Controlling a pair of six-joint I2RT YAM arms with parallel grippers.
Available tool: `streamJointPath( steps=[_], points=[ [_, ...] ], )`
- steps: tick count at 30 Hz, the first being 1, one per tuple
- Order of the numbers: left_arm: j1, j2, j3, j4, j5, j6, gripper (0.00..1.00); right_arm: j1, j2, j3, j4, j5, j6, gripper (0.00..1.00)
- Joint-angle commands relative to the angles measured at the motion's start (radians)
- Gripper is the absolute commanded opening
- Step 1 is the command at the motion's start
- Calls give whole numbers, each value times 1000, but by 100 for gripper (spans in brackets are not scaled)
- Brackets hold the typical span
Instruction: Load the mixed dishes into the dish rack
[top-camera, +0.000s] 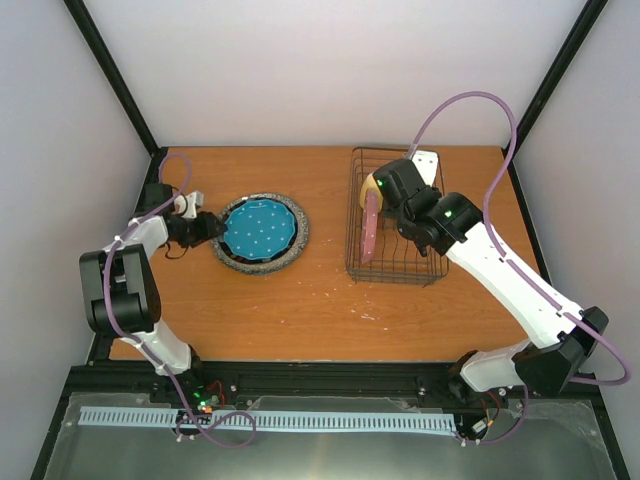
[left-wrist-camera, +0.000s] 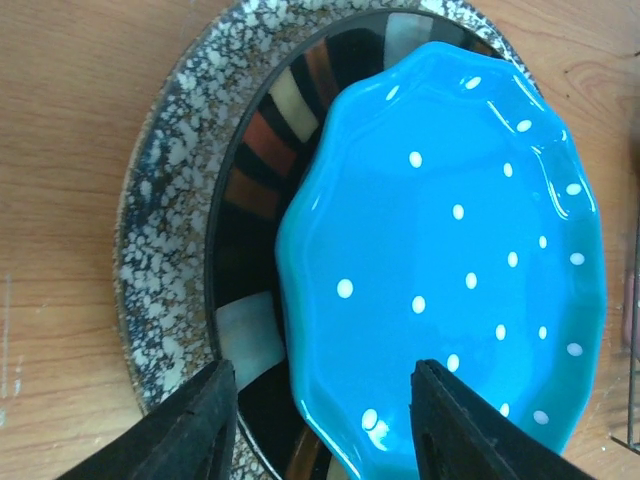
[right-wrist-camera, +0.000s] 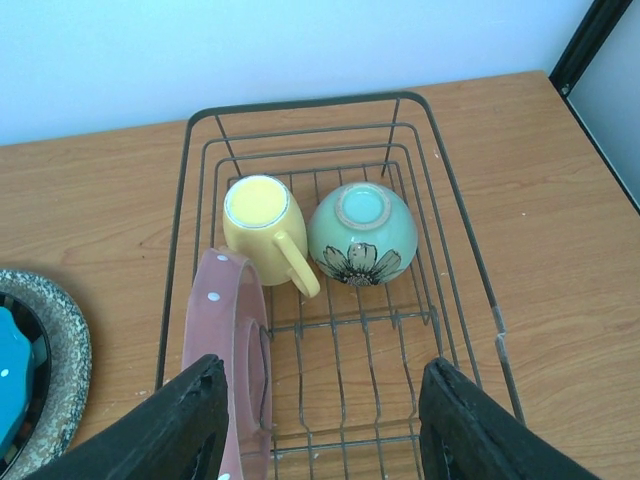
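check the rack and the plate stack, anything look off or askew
Nothing damaged or spilled. The teal dotted plate sits off-centre on the dark-rimmed striped plate and grey speckled plate. In the dark wire dish rack, the pink dotted plate stands on edge, slightly tilted.

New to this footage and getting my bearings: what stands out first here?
The bright teal dotted plate tops a stack left of centre, the open left gripper at its rim. On the right, the dish rack holds a pink dotted plate on edge, an upside-down yellow mug and mint-green bowl.
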Motion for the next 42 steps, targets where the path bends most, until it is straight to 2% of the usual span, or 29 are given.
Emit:
streamJointPath(
  steps=[1, 13, 26, 32, 37, 42],
  points=[
    [3, 29, 52, -27, 72, 22, 45, -10, -32, -18, 50, -9, -15, 53],
    [-3, 59, 57, -60, 65, 49, 44, -23, -27, -20, 70, -29, -32, 52],
    [-91, 173, 113, -63, 63, 45, 41, -32, -35, -33, 76, -37, -39, 52],
    [-104, 207, 126, -63, 55, 52, 25, -40, -45, -41, 72, -32, -38, 52],
    [-106, 214, 118, -56, 55, 57, 3, -43, -41, -41, 70, -34, -41, 52],
    [-106, 174, 107, -28, 71, 65, 1, -42, -38, -38, 76, -40, -43, 52]
  ],
)
